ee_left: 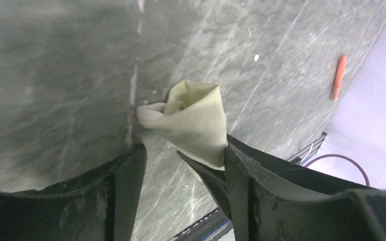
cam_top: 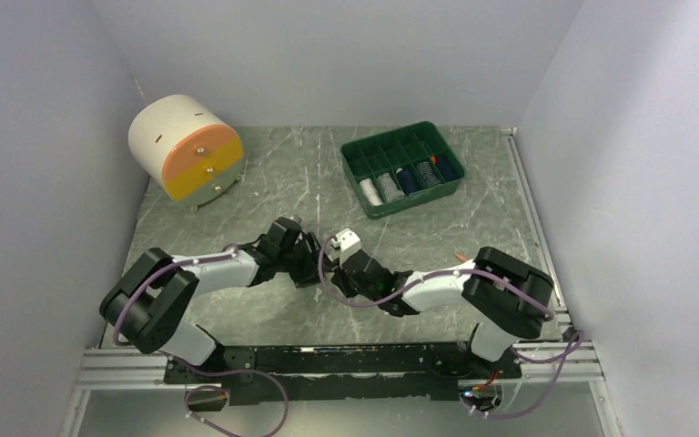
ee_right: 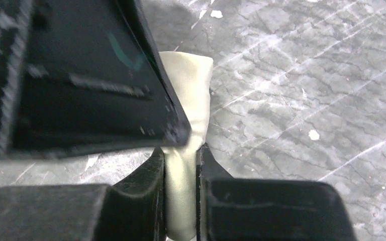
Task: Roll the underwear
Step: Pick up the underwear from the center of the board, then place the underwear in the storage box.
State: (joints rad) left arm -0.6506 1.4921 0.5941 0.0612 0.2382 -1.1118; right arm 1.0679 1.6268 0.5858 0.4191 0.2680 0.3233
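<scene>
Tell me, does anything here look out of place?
A small orange stick lies loose on the table, apart from the green tray where other small items sit sorted. Otherwise nothing looks spilled or damaged.

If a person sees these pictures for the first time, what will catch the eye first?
First, the cream underwear at the middle of the table: the right pincer is shut on it, and the left pincer is open around it. Then the white, orange and yellow drum at the far left and the green tray at the back, just right of the middle.
</scene>
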